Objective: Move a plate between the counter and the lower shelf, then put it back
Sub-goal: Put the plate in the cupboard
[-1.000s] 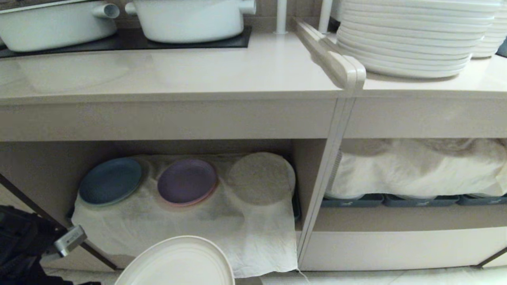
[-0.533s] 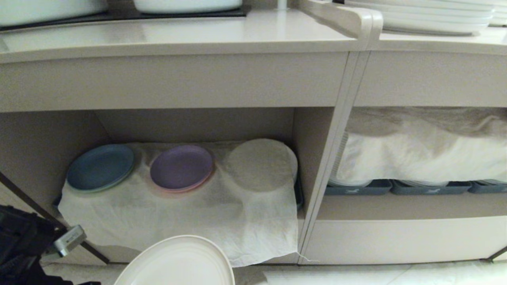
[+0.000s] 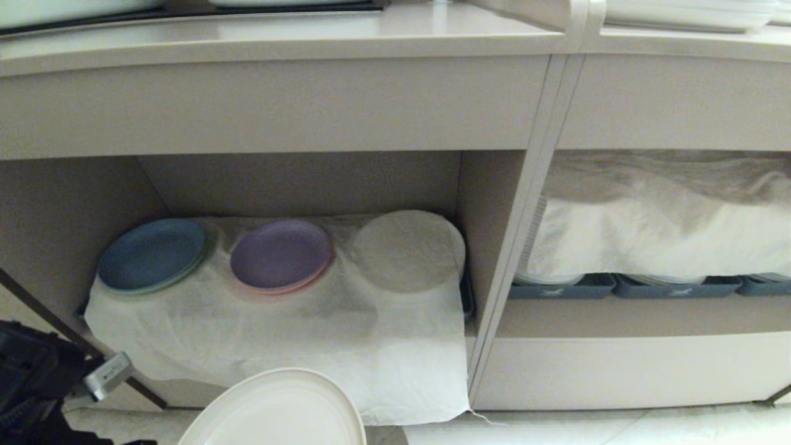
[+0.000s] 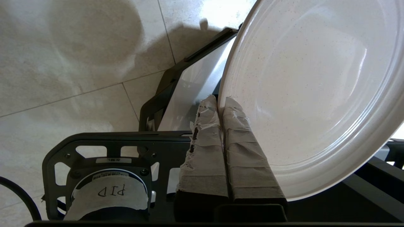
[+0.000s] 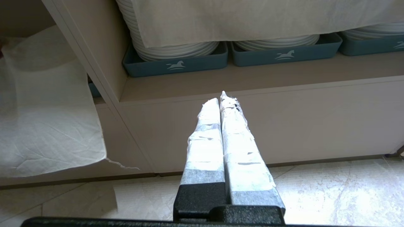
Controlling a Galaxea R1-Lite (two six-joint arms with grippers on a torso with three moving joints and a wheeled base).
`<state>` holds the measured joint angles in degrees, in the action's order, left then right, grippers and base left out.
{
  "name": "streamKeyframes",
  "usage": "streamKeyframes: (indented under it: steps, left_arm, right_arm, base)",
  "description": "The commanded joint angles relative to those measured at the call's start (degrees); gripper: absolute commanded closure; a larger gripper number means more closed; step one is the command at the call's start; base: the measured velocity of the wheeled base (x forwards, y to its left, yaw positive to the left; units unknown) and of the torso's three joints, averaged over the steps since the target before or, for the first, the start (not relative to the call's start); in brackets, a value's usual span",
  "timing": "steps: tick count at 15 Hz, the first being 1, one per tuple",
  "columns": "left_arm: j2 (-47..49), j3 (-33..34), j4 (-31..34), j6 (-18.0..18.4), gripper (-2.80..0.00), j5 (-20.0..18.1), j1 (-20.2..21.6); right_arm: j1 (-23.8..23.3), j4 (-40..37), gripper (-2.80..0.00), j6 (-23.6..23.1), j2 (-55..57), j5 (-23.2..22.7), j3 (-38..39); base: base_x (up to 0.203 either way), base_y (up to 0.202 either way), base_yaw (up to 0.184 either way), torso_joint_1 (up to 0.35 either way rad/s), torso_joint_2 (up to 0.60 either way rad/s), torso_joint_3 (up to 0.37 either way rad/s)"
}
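1. The lower shelf (image 3: pixel 296 185) lies ahead of and below the left gripper (image 4: pixel 222 102) — an open beige bay draped with a crinkled white cloth (image 3: pixel 278 334). On the cloth sit a blue plate (image 3: pixel 151 254), a purple plate (image 3: pixel 281 255) and a round cloth-covered mound (image 3: pixel 408 250); what lies under that mound cannot be told.
2. The wider bay faces the right gripper (image 5: pixel 222 101). Its blue-grey trays (image 5: pixel 176 64) hold stacks of white plates (image 5: pixel 173 47), partly under a second cloth.
3. The counter (image 3: pixel 278 37) runs well above both grippers, only its front strip in view.
4. The plate (image 4: pixel 312 94) is pinched at its rim by the left gripper, whose taped fingers (image 4: pixel 243 142) press together on the edge, one on each face. The plate hangs over the floor, short of the shelf front.
5. Handling, as a judgement: the plate looks stiff, fairly light and smooth — likely slippery and breakable if it knocks the cabinet edge. The low upright rim is the only sensible hold, and an edge pinch lets it swing, so it wants keeping level.
6. The right gripper hangs idle before the wider bay, fingers pressed together on nothing.
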<state>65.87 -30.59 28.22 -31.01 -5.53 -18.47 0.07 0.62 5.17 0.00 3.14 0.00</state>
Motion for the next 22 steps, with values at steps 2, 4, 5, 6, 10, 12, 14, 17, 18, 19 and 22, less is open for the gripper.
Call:
streamKeyframes:
  steps: [2, 4, 5, 6, 10, 12, 14, 17, 18, 19, 22]
  left_arm:
    - [-0.4, 0.2, 0.2, -0.2, 0.00, 0.0, 0.0]
    - [-0.4, 0.5, 0.2, -0.2, 0.00, -0.1, 0.0]
    - [-0.4, 0.5, 0.1, -0.2, 0.00, -0.1, 0.0]
    - [-0.4, 0.6, -0.7, -0.2, 0.00, -0.6, 0.0]
    - [0.1, 1.1, -3.4, -0.3, 0.00, -1.4, 0.0]
    - [1.3, 1.2, -4.1, -0.4, 0.00, -1.8, 0.0]
    - [2.9, 1.2, -6.2, -0.8, 0.00, -2.4, 0.0]
    - [6.1, 1.1, -9.6, -0.8, 0.00, -2.4, 0.0]
    - [7.4, 1.1, -11.5, -0.8, 0.00, -2.4, 0.0]
    - [8.8, 1.1, -12.7, -0.9, 0.00, -2.4, 0.0]
    - [13.1, 0.6, -17.6, -1.4, 0.00, -2.3, 0.0]
  right_arm:
    - [0.0, 0.0, 0.00, 0.0, 0.0, 0.0, 0.0]
    - [0.0, 0.0, 0.00, 0.0, 0.0, 0.0, 0.0]
    - [0.0, 0.0, 0.00, 0.0, 0.0, 0.0, 0.0]
    - [0.0, 0.0, 0.00, 0.0, 0.0, 0.0, 0.0]
    - [0.0, 0.0, 0.00, 0.0, 0.0, 0.0, 0.0]
    - [0.0, 0.0, 0.00, 0.0, 0.0, 0.0, 0.0]
    - [0.0, 0.0, 0.00, 0.0, 0.0, 0.0, 0.0]
    - [0.0, 0.0, 0.00, 0.0, 0.0, 0.0, 0.0]
    - [0.0, 0.0, 0.00, 0.0, 0.0, 0.0, 0.0]
    - [0.0, 0.0, 0.00, 0.0, 0.0, 0.0, 0.0]
    - [0.0, 0.0, 0.00, 0.0, 0.0, 0.0, 0.0]
  base:
    - [0.000, 0.000, 0.000, 0.000, 0.00, 0.000]
    - [0.000, 0.000, 0.000, 0.000, 0.00, 0.000]
    - [0.000, 0.000, 0.000, 0.000, 0.00, 0.000]
    - [0.000, 0.000, 0.000, 0.000, 0.00, 0.000]
    - [0.000, 0.000, 0.000, 0.000, 0.00, 0.000]
    - [0.000, 0.000, 0.000, 0.000, 0.00, 0.000]
    - [0.000, 0.000, 0.000, 0.000, 0.00, 0.000]
    - [0.000, 0.000, 0.000, 0.000, 0.00, 0.000]
    - [0.000, 0.000, 0.000, 0.000, 0.00, 0.000]
    - [0.000, 0.000, 0.000, 0.000, 0.00, 0.000]
    - [0.000, 0.000, 0.000, 0.000, 0.00, 0.000]
